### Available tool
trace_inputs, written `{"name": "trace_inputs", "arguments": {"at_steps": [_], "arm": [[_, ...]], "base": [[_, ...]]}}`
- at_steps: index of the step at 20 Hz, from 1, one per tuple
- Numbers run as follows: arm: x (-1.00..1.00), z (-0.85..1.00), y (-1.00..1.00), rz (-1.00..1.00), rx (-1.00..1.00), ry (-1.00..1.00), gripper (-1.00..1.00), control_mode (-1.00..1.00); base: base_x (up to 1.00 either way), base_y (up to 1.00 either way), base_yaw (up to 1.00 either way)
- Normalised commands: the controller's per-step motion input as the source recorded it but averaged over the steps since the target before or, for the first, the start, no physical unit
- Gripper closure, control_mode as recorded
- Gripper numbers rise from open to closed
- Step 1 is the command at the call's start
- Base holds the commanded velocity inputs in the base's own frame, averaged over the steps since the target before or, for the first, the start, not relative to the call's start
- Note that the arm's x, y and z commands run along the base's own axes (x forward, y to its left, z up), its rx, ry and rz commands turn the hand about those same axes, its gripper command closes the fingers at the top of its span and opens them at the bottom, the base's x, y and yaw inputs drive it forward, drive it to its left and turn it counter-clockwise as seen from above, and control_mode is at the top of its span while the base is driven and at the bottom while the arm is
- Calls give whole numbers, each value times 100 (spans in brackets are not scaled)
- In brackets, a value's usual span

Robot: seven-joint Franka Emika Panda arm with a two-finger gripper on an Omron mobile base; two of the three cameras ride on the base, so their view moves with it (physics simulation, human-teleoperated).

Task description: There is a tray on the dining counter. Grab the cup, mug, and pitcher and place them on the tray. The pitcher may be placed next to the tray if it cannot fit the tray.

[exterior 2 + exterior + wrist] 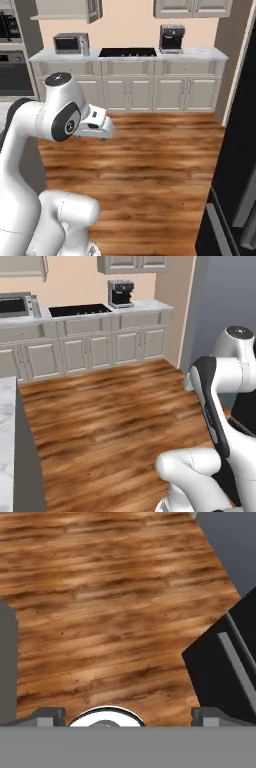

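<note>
Down at the bottom of the hand view, the gripper (127,716) sits with its two dark tips spread wide, open, nothing between them, pointing at bare wood floor (110,612). At the right of that view, a black appliance (225,667) with a long grey handle. Over to the right base view: the arm (60,117) is folded at centre left, hand held level above the floor, well off the back wall. Along that wall run pale cabinets (130,90) under a marble top, with a microwave (70,43) upper left, a black cooktop (127,52) in the middle and a coffee machine (171,38) to its right. Left base view, lower left edge: a strip of white marble counter (5,431); which counter it is I cannot tell
</note>
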Motion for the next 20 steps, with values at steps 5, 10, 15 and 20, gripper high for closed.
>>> {"name": "trace_inputs", "arguments": {"at_steps": [5, 10, 15, 20], "arm": [[0, 0, 0, 0, 0, 0, -100, 100], [0, 0, 0, 0, 0, 0, -100, 100], [0, 0, 0, 0, 0, 0, -100, 100], [0, 0, 0, 0, 0, 0, -100, 100]], "base": [[100, 0, 28], [100, 0, 22], [100, 0, 23], [100, 0, 24]]}}
